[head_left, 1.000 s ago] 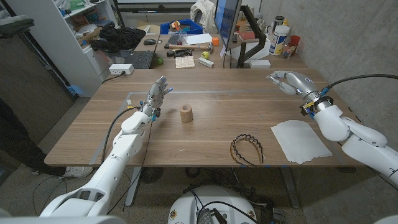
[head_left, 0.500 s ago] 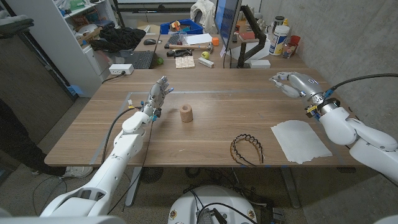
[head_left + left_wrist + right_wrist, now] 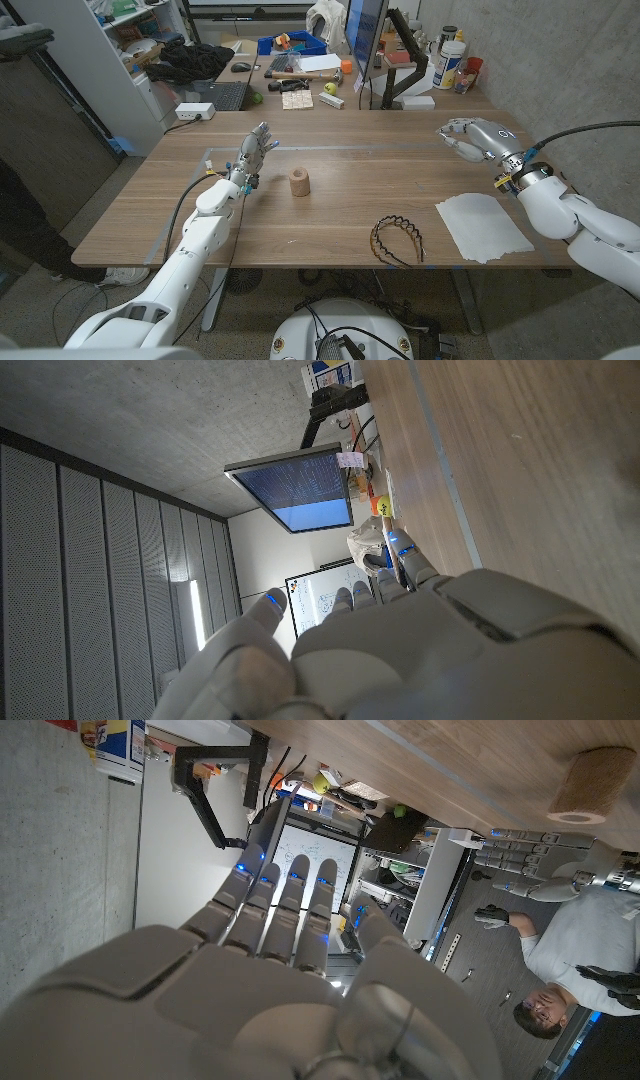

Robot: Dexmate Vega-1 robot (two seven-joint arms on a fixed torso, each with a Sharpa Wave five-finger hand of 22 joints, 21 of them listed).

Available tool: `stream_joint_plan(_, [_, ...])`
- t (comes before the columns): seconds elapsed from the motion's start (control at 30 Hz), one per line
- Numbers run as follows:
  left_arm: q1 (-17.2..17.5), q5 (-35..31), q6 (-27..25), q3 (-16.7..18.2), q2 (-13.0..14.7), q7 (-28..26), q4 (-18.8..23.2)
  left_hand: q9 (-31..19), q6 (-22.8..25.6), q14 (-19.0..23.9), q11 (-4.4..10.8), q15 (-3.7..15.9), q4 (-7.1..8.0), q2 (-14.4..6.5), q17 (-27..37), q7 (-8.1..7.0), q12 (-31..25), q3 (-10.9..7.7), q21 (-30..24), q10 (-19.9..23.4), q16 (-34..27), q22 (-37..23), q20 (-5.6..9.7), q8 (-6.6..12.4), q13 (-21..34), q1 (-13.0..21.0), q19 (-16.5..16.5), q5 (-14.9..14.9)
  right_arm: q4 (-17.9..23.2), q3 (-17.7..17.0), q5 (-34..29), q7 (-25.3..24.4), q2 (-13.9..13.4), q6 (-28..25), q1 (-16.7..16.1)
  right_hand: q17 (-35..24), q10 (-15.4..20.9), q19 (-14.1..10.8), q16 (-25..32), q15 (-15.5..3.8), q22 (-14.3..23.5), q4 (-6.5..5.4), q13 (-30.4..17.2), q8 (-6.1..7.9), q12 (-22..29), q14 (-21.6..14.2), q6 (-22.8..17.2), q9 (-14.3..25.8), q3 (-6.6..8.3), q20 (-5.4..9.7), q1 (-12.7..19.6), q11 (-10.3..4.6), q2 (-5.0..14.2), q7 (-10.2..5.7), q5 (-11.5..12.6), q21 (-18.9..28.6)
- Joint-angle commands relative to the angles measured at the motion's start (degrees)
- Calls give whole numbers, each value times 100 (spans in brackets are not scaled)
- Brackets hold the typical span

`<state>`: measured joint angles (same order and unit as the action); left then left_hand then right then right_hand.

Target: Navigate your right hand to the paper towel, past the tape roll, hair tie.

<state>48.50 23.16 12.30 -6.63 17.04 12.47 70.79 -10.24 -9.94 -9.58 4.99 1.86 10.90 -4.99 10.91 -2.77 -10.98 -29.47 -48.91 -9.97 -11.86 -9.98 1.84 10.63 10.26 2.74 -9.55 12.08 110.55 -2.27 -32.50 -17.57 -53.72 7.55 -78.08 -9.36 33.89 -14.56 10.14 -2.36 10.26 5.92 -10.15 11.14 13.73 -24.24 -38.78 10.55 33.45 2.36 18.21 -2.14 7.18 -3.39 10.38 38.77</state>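
The white paper towel (image 3: 483, 226) lies flat near the table's front right edge. To its left lies the hair tie (image 3: 397, 240), a black wavy hoop. The brown tape roll (image 3: 299, 182) stands mid-table and also shows in the right wrist view (image 3: 596, 782). My right hand (image 3: 468, 135) hovers over the far right of the table, beyond the paper towel, fingers half curled and holding nothing; its palm shows in the right wrist view (image 3: 270, 980). My left hand (image 3: 255, 150) stands upright left of the tape roll, fingers apart and empty, its palm seen in the left wrist view (image 3: 400, 650).
A monitor (image 3: 364, 40) on an arm, bottles (image 3: 450, 62), a laptop (image 3: 222, 96) and clutter crowd the desk behind the table. A shelf (image 3: 120, 60) stands at the back left. A person (image 3: 560, 970) stands off to the side.
My right hand has drifted slightly to the right and a little toward the table's near side. The left hand and the objects have stayed put.
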Motion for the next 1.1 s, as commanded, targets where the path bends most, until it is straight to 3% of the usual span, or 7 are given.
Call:
stream_joint_plan(0.03, [15,18,17,16,21,10,21,-22,-893,-1582,48,329,-24,-522,22,-22,-24,-43,34,-921,-4,-32,613,25,13,-42,-1709,41,123,-189,-291,75,152,-107,-201,-11,13,24,-27,-469,16,42,-7,-1,-26,36,10,7,23,357,84,-4,-8,-2,16,-23])
stream_joint_plan(1.1, [30,74,-79,3,57,127,36,-23,-869,-1565,35,290,-25,-512,22,-30,-19,-47,69,-926,-5,-33,571,31,12,-50,-1672,41,263,-313,-697,364,365,-493,-463,-16,71,-7,3,-485,17,104,-10,-2,-64,-24,-61,10,78,368,94,-30,-35,-18,18,-48])
